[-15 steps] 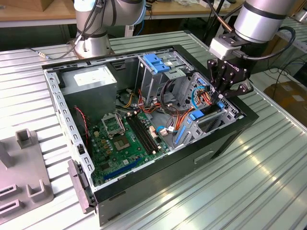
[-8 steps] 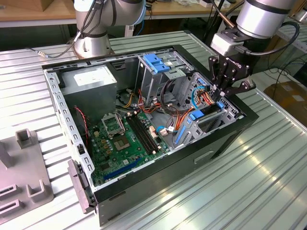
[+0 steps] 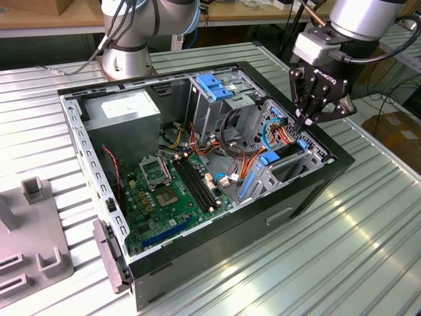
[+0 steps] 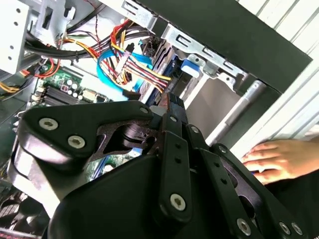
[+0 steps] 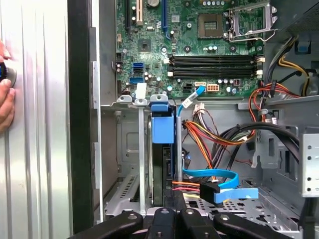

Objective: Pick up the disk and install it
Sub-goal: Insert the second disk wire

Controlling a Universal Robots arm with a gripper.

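The disk stands on edge in its bay slot by the case wall nearest the worktop's edge; my gripper sits closed just above it; I judge a straight, gentle seating push best, clear of the cables.

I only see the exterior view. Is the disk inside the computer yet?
Observer: In the first wrist view, the disk stands on edge in a bay slot, just ahead of the gripper.
Operator: Is anybody close to it?
Observer: Yes. In the second wrist view, a hand lies just outside the case.
Operator: Are there wires near the disk?
Observer: In the first wrist view, a blue cable loops beside it.
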